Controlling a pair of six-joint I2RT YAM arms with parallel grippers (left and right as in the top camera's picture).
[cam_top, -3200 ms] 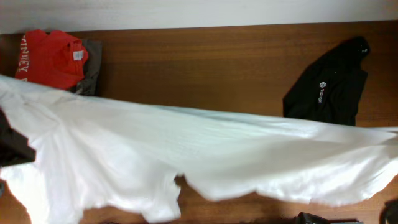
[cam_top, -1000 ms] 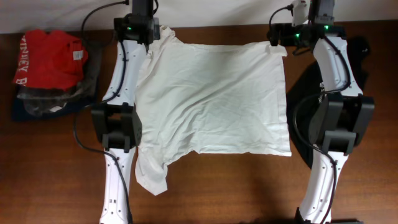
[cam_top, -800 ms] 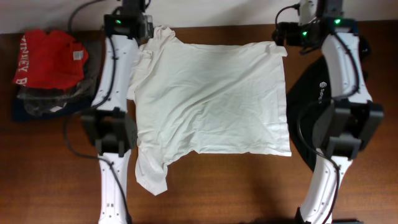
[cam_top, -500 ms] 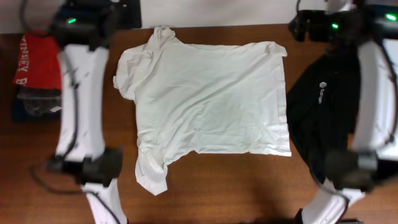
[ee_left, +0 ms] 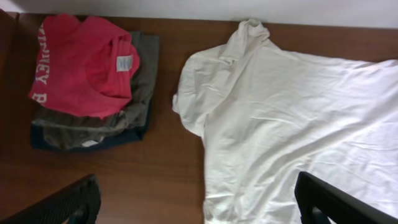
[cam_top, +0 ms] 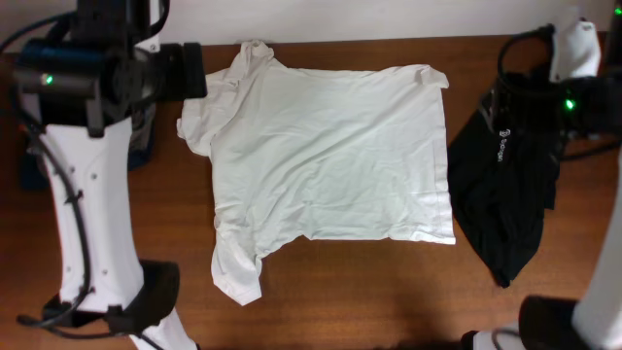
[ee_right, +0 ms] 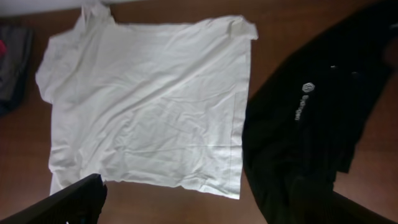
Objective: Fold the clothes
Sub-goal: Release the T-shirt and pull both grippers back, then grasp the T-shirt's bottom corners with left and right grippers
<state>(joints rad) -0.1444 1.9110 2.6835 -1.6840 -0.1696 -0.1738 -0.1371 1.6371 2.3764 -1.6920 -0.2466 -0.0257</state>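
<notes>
The left gripper (ee_left: 194, 186) hangs above the worktop (cam_top: 369, 292) with its jaws spread wide. Its dark fingers (ee_left: 68, 202) show at both lower corners of the wrist view, with nothing between them. The right gripper (ee_right: 196, 193) also stands wide apart and holds nothing. One finger (ee_right: 74, 202) is plain at lower left, while the other is hard to pick out against dark cloth at lower right. Neither gripper touches any garment.

Below the left gripper, the white T-shirt (cam_top: 330, 146) lies spread flat across the middle of the brown wooden worktop. It is lightly creased, and one sleeve (cam_top: 238, 277) trails toward the near edge at lower left. A bunched fold of cloth (cam_top: 255, 49) pokes out at its far left corner.

Just beside the T-shirt on the right, against its edge, a black garment (cam_top: 501, 185) lies loosely crumpled. A small white logo (cam_top: 503, 139) faces up. In the overhead view the right arm covers the garment's far end.

To the left of the T-shirt, across a strip of bare wood, a red garment (ee_left: 81, 68) with white letters tops a folded stack. Under it lie a grey piece (ee_left: 140, 74) and a navy one (ee_left: 87, 142). In the overhead view the left arm hides most of this stack.
</notes>
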